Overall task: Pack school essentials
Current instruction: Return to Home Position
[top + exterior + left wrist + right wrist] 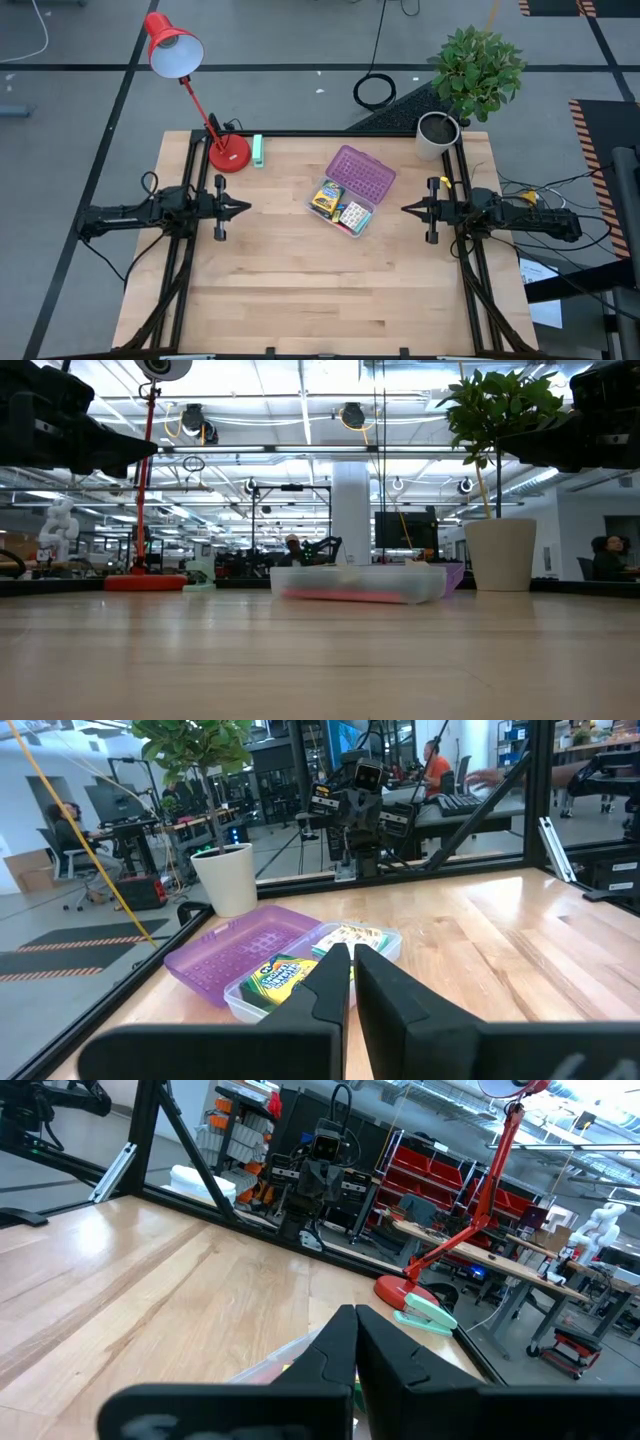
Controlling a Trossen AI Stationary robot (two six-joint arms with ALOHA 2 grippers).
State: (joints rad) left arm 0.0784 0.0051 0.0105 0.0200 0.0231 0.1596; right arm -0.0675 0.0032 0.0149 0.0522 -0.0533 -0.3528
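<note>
Both grippers hung over the table's [300, 290] side edges with nothing held: the left gripper [243, 208] at the left edge and the right gripper [408, 209] at the right, each with its fingers pressed together and pointing at the case [343, 208] between them. That clear case lay open in the middle of the table toward the far edge, its purple lid [361, 174] folded back, and the crayon box [327, 197] and a small patterned pack [354, 216] lay inside it. Near the far-left corner stood a red lamp [228, 153] with a mint-green block [258, 150] just beside its base, and a potted plant [437, 134] stood at the far right.
</note>
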